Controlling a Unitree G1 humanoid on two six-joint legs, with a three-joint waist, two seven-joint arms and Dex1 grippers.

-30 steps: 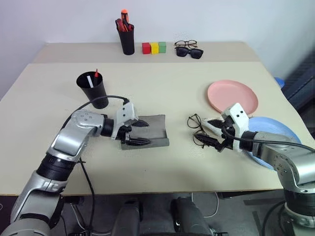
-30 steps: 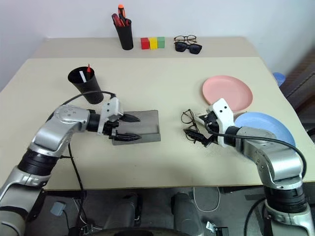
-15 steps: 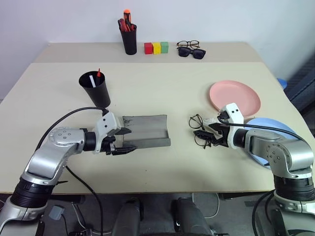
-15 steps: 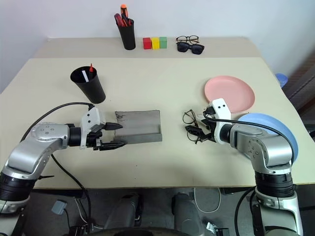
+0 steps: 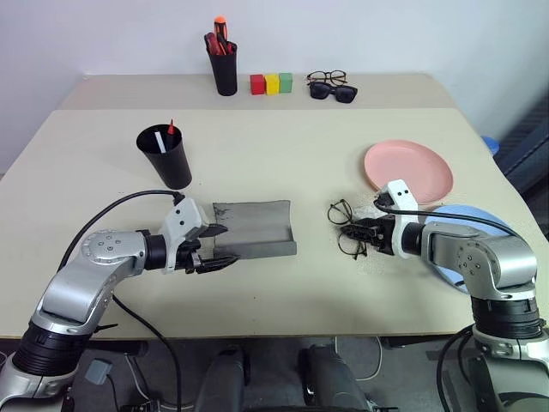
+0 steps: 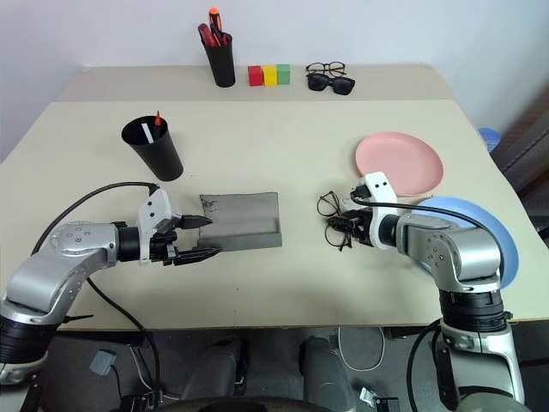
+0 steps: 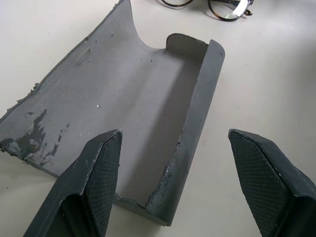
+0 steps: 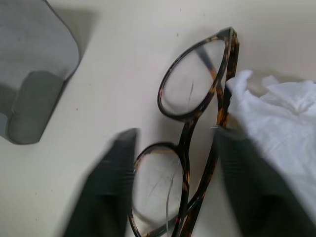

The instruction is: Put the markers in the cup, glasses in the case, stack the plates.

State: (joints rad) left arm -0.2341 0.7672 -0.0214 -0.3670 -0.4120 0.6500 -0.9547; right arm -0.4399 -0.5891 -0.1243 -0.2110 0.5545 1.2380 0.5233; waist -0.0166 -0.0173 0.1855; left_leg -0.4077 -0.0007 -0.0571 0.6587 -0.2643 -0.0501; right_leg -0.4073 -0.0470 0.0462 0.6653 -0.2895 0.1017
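Bright, even light; right wrist blurred.

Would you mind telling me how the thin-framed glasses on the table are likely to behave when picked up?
The glasses look thin-framed, so probably light and easily bent. Their folded arms may swing open when lifted. Lying flat on the table, they probably offer little to pinch and could slide.

Bare table point(image 5: 283, 154) runs open between the case point(image 5: 257, 228) and the glasses point(image 5: 343, 228); the cup point(image 5: 165, 156) stands toward the left edge, two plates point(image 5: 408, 166) crowd the right edge, clutter lines the far edge
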